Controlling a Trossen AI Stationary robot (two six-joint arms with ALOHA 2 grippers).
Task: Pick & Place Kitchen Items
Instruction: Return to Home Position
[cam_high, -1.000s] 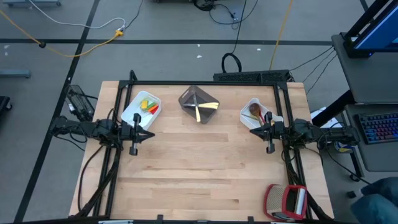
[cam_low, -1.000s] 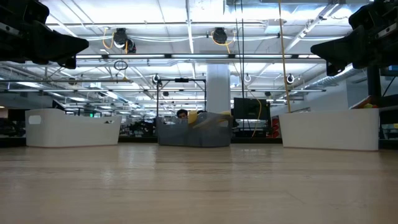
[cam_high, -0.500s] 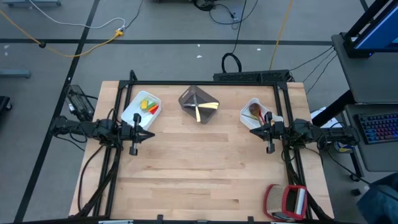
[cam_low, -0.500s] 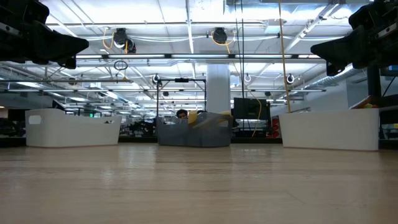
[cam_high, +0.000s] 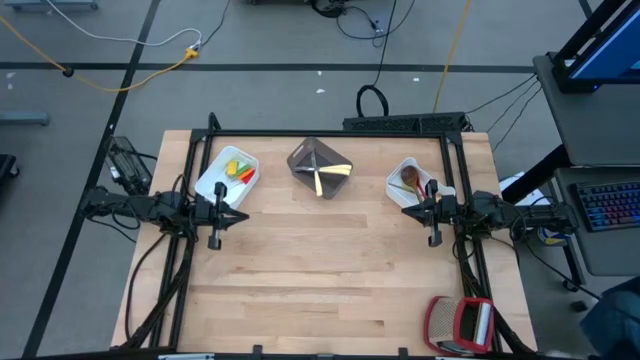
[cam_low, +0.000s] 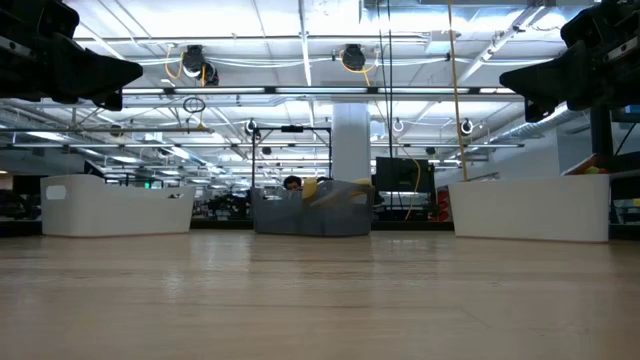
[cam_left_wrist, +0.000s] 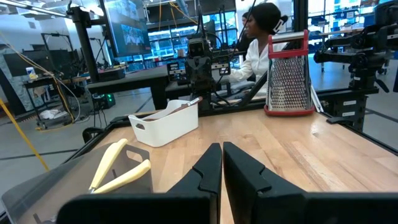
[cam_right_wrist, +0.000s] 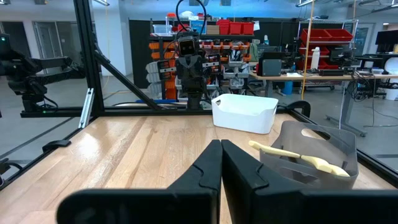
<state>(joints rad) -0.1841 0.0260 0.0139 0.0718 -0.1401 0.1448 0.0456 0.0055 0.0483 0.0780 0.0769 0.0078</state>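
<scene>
Red, green, yellow and orange kitchen items lie in a white bin at the far left. Pale-handled knives lie in the grey bin at the far middle. A brown wooden spoon sticks out of the white bin at the far right. My left gripper hangs shut at the left edge, beside the left bin, pointing level across the table. My right gripper hangs shut at the right edge, beside the right bin, pointing level across the table. Neither touches anything.
A red-and-silver grater stands at the near right corner. A black frame runs round the far edge and down both sides. Bare wooden tabletop spreads between the arms. A person sits beyond the right side.
</scene>
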